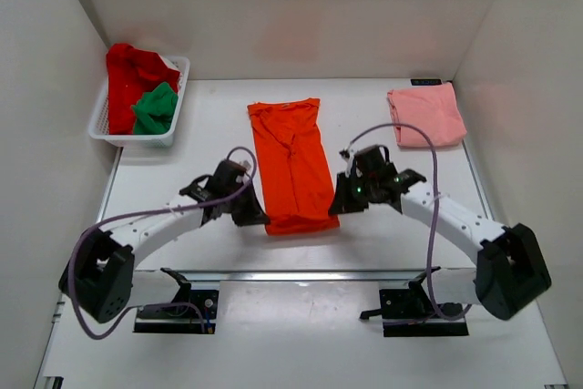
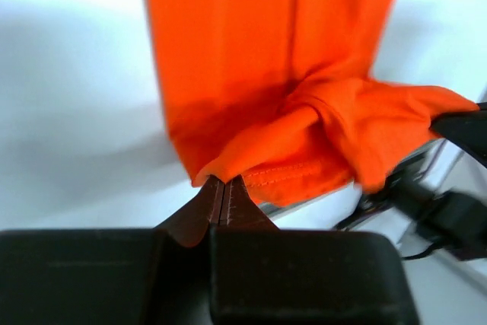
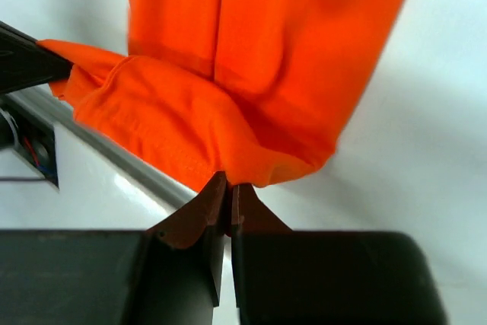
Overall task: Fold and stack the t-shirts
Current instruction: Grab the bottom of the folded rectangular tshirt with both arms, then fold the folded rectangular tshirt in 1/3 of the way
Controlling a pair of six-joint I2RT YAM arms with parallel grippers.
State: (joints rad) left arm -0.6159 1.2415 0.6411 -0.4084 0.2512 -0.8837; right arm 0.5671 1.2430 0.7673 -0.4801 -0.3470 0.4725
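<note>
A bright orange t-shirt [image 1: 293, 163] lies lengthwise in the middle of the table, folded into a narrow strip. My left gripper [image 1: 258, 219] is shut on its near left corner; the left wrist view shows the hem [image 2: 304, 157] pinched at the left gripper [image 2: 223, 182] and bunched up. My right gripper [image 1: 337, 207] is shut on the near right corner, where the cloth [image 3: 251, 104] meets the right gripper [image 3: 230, 186]. A folded salmon pink t-shirt [image 1: 425, 116] lies at the back right. Red [image 1: 126, 79] and green [image 1: 156, 108] t-shirts sit crumpled in the basket.
The white slotted basket [image 1: 173, 129] stands at the back left near the left wall. A metal rail [image 1: 301, 275] runs along the table's near edge in front of the arm bases. White walls close in the left, right and back sides.
</note>
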